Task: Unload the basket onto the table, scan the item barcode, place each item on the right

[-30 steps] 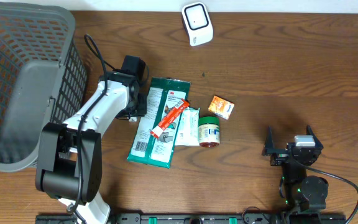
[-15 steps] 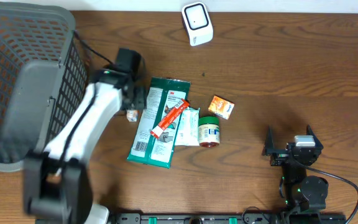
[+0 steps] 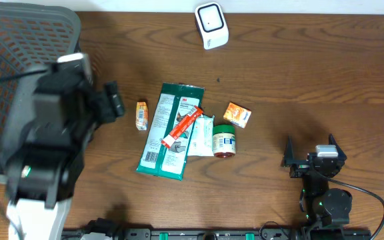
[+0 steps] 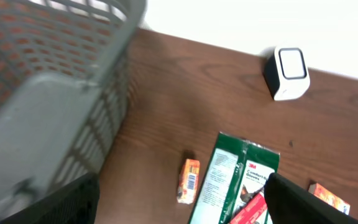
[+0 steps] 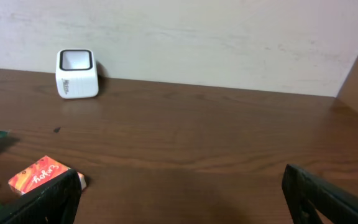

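Left arm [image 3: 45, 153] raised high, near overhead camera. Left tool [image 4: 184, 186] jaws wide apart, gripping nothing. Right arm [image 3: 325, 200] folded low. Right tool [image 5: 182, 186] jaws fully spread, gripping nothing.

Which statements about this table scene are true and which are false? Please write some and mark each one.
1. The white scanner stands at the far edge of the table, apart from the items. True.
2. The small orange box lies inside the basket. False: it lies on the table, between the basket and the green packet.
3. The red stick pack lies on top of the green packet. True.
4. The left gripper holds the small orange box. False: its jaws are open and empty, above the table.
5. The right gripper is shut. False: it is open and holds nothing.
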`<move>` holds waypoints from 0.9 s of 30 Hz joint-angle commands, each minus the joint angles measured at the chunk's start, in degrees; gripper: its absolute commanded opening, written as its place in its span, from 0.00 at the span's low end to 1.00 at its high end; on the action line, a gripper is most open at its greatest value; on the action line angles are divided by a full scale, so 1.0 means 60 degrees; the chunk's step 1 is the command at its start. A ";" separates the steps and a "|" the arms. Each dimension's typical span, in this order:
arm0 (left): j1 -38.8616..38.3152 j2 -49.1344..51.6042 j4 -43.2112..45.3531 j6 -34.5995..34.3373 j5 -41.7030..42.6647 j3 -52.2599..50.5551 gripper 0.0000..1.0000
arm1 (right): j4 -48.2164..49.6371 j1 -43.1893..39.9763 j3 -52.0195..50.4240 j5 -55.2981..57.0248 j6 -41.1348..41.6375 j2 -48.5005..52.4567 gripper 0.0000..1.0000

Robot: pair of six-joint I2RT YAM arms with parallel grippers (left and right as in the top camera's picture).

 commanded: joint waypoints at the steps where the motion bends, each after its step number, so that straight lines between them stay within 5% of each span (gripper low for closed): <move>1: 0.0175 -0.0412 -0.0284 -0.0055 -0.0076 0.0117 0.85 | -0.0029 -0.0033 -0.0011 0.0091 0.0142 -0.0051 0.99; 27: 0.0175 -0.0215 -0.0546 -0.0055 -0.0073 0.0109 0.86 | -0.0029 -0.0033 -0.0011 0.0091 0.0142 -0.0051 0.99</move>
